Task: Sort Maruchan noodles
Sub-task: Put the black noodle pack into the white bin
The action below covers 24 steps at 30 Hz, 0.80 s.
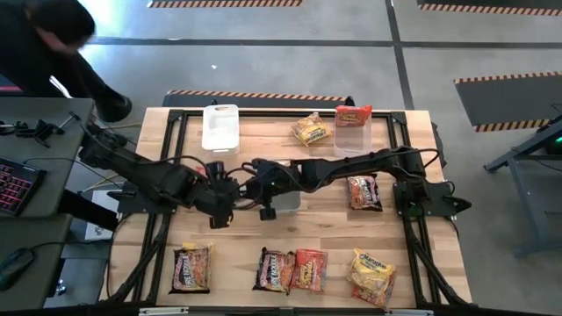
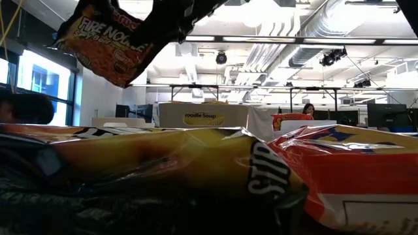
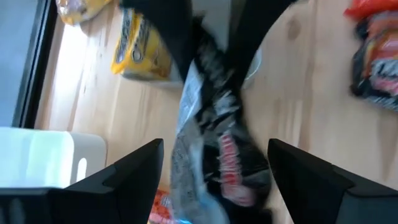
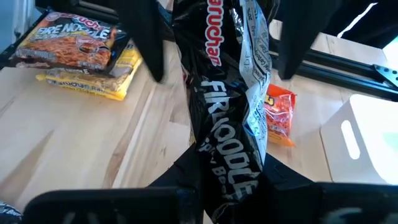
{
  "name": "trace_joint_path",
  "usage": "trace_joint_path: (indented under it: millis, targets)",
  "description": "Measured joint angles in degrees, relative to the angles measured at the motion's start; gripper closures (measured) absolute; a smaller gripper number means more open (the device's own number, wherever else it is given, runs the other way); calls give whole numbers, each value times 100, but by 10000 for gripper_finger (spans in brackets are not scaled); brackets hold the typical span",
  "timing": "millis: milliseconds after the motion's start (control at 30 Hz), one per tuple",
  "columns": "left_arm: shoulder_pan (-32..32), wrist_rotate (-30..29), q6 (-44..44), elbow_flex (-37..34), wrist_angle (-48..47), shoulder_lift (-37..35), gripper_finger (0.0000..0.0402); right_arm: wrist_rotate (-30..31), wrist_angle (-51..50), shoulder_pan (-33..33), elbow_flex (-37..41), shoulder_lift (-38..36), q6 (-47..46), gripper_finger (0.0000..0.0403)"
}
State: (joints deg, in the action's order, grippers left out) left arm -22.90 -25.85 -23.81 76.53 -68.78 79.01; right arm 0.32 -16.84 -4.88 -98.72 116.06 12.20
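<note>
Crumpled black noodle packet (image 4: pixel 227 118) – white lettering – pinched in right tool (image 4: pixel 230 186); left tool (image 3: pixel 214 168) spread.

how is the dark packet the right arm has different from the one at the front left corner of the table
The held dark packet is up off the table, pinched in the right tool and crumpled lengthwise; the front-left packet lies flat on the table, untouched. The held one sits mid-table between both arms, with the open left tool facing it; the other lies near the front edge. Both are dark noodle packets.

Grey concrete floor (image 1: pixel 290 66) with hazard-striped mats (image 1: pixel 505 79) — ceiling ducts (image 2: pixel 339 26), bright windows (image 2: pixel 39 81).
</note>
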Motion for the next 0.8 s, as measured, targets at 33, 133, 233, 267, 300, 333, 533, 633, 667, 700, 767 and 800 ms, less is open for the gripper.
trace_joint_path:
  millis: [33, 133, 233, 267, 300, 333, 533, 633, 667, 700, 767, 800]
  targets:
    - [0, 0, -4, -83, -7, 8, 124, -5, -5, -11, 2, -1, 15, 350]
    - [0, -7, -45, -304, 12, 6, 124, -15, -35, -48, 11, -1, 41, 350]
    - [-10, -43, -103, -432, 59, 2, 129, -10, -46, -41, 13, -1, 74, 350]
    - [-18, -47, -99, -467, 95, -1, 134, -2, -46, -39, 13, -1, 73, 350]
    - [-19, -46, -78, -485, 131, -6, 142, 3, -45, -40, 14, -3, 75, 350]
    - [-20, -42, -49, -505, 172, -20, 151, 2, -43, -40, 15, -3, 73, 350]
    - [-4, -40, 279, -527, 261, -36, 227, 103, -31, -40, 17, -16, 73, 348]
    - [7, -78, 398, -527, 259, -36, 269, 315, -44, -51, 17, -21, 171, 331]
    - [9, -114, 400, -527, 249, -36, 282, 372, -43, -55, 17, -21, 188, 322]
    - [11, -178, 398, -534, 243, -53, 293, 408, -47, -55, 17, -22, 206, 311]
    - [11, -318, 398, -628, 303, -172, 308, 482, -77, -55, 17, -24, 232, 286]
    - [11, -381, 394, -714, 388, -258, 309, 570, -127, -53, 17, -52, 243, 274]
